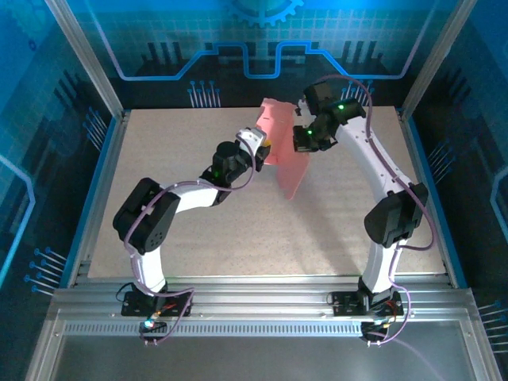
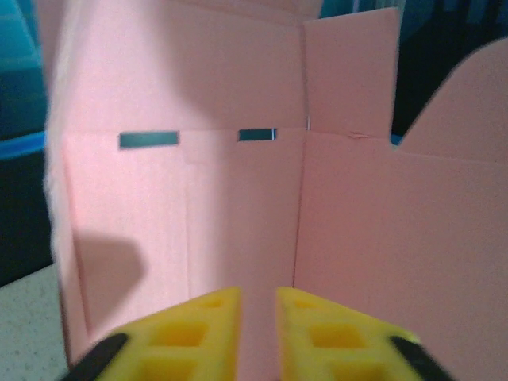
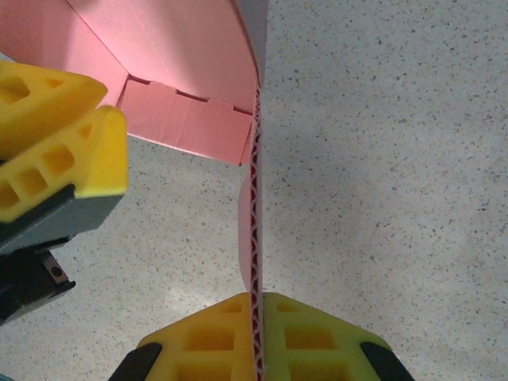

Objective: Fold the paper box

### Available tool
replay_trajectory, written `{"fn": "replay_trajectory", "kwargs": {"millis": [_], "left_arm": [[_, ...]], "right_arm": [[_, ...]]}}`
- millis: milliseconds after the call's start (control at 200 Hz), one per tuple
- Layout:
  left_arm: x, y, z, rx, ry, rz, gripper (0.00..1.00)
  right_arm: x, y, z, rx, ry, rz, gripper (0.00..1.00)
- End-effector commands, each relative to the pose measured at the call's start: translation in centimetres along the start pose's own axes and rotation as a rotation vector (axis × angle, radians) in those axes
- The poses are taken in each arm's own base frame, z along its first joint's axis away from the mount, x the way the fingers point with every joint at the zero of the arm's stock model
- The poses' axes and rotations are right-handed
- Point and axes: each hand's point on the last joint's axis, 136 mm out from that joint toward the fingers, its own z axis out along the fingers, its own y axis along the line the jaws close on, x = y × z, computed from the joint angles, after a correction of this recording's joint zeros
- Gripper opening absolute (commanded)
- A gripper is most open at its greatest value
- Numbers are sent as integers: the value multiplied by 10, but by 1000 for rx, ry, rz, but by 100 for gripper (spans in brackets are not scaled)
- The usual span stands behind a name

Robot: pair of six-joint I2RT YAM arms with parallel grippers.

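**Yellow pads clamp the pink card's edge**

Yellow fingertips of the right jaws are pressed together on a cut edge of the paper box. The box is a part-opened pink die-cut sheet, held up over the far middle of the bench between the two arms. That edge shows a fine zigzag core, so the card is probably light, fairly stiff across its panels, and easily dented. Edges near score lines look the safest hold. The left jaws stand nearly together, with a narrow slit between their pads, hard against a panel. Whether they pinch card I cannot tell.
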Motion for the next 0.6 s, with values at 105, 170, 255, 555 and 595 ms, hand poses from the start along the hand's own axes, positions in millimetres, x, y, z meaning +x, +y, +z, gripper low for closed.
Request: {"fn": "replay_trajectory", "kwargs": {"millis": [105,170,255,555,595], "left_arm": [[-11,-2,7,49,-54,-92,21],[-13,-10,4,100,-61,-136,54],[-14,-15,-8,129,-55,-196,79],[-24,18,-63,147,-22,-787,93],[-22,21,-62,144,11,-868,93]], "right_arm": [[3,4,-6,8,4,-9,0],[2,0,-5,28,1,-16,0],[0,-6,-4,73,-19,-53,0],[-4,-20,-2,206,-149,-248,0],[-3,-19,-1,210,-161,-262,0]]}}
